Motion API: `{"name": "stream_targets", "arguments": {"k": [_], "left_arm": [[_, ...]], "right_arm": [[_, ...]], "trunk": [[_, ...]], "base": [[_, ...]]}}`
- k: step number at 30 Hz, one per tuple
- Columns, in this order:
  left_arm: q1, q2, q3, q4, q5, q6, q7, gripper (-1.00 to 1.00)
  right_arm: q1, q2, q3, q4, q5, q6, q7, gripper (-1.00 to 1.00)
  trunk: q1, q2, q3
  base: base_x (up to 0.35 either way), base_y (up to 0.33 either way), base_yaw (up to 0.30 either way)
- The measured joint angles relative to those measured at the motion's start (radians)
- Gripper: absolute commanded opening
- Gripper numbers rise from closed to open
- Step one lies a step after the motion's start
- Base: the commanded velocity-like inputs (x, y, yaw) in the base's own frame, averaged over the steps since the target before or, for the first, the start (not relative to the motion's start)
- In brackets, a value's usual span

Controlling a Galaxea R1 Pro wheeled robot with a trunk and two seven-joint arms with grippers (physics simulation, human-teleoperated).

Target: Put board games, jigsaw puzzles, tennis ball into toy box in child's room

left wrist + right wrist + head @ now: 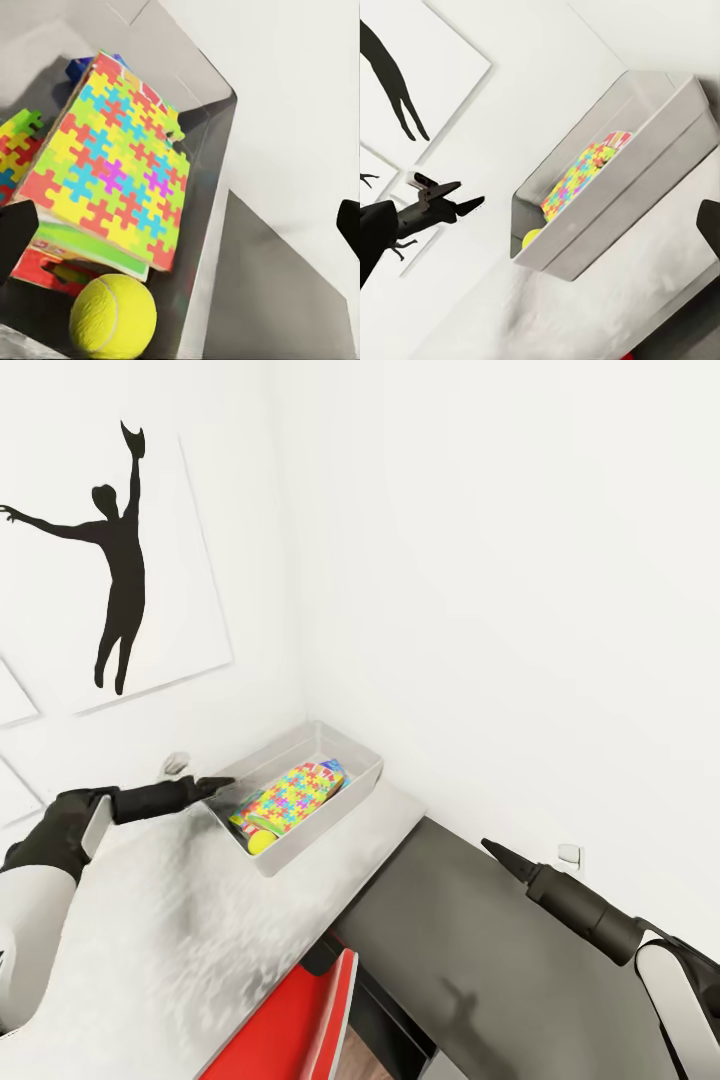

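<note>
Packing looked nearly finished: jigsaw puzzles [112, 172], tennis ball [112, 315] and board games [67, 259] lay inside the toy box [368, 780] on the tabletop [180, 940], left pincer [215, 785] released at its nine o'clock rim, right pincer [492, 848] unclear, so next came checking for remaining toys.

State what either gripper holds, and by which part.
Nothing: the left gripper is open beside the toy box; the right gripper grips nothing.

Inside the toy box [214, 225] a jigsaw puzzle [112, 165] lies on top of a board game [75, 251]. The tennis ball [112, 315] rests just beside them, touching the box wall.
</note>
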Motion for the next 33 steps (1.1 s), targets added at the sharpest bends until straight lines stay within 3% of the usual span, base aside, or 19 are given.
{"name": "stream_targets", "arguments": {"k": [1, 3, 5, 9, 14, 18, 23, 33], "left_arm": [[0.0, 0.012, 0.0, 0.0, 0.0, 0.001, -0.018, 1.0], [0.001, 0.063, 0.002, 0.0, 0.001, 0.002, -0.104, 1.0], [0.001, 0.09, 0.005, 0.0, 0.001, 0.003, -0.159, 1.0], [0.006, 0.185, 0.012, 0.003, 0.0, 0.001, -0.355, 1.0], [0.03, 0.272, 0.013, 0.014, 0.001, -0.005, -0.524, 1.0], [0.082, 0.3, 0.013, 0.03, 0.002, -0.025, -0.543, 1.0], [0.14, 0.309, 0.016, 0.036, 0.009, -0.058, -0.543, 1.0], [0.157, 0.325, 0.046, 0.037, 0.018, -0.065, -0.543, 1.0]], "right_arm": [[0.0, 0.0, 0.0, 0.0, 0.0, 0.0, 0.0, 1.0], [0.0, 0.0, 0.001, 0.0, 0.0, 0.0, 0.0, 1.0], [0.0, 0.0, 0.001, 0.0, 0.0, 0.0, 0.0, 1.0], [0.0, 0.0, 0.001, 0.0, 0.0, 0.0, 0.0, 1.0], [0.0, 0.0, 0.001, 0.0, 0.0, 0.0, 0.0, 1.0], [0.0, 0.001, 0.001, 0.0, 0.001, -0.001, 0.0, 1.0], [0.0, 0.001, 0.005, 0.0, 0.001, -0.002, 0.0, 1.0], [0.0, 0.0, 0.072, 0.0, 0.034, -0.094, 0.0, 1.0]], "trunk": [[0.0, 0.0, 0.0], [0.0, 0.0, 0.0], [0.0, 0.0, 0.0], [0.0, 0.0, 0.0], [0.0, 0.0, 0.0], [0.0, 0.0, 0.003], [0.0, 0.0, 0.009], [0.001, 0.0, 0.025]], "base": [[0.0, 0.0, 0.0], [0.0, 0.0, 0.0], [0.0, 0.0, 0.0], [0.0, 0.0, 0.0], [0.0, 0.0, 0.0], [-0.005, 0.0, -0.032], [-0.129, 0.0, -0.065], [-0.301, 0.0, -0.076]]}}
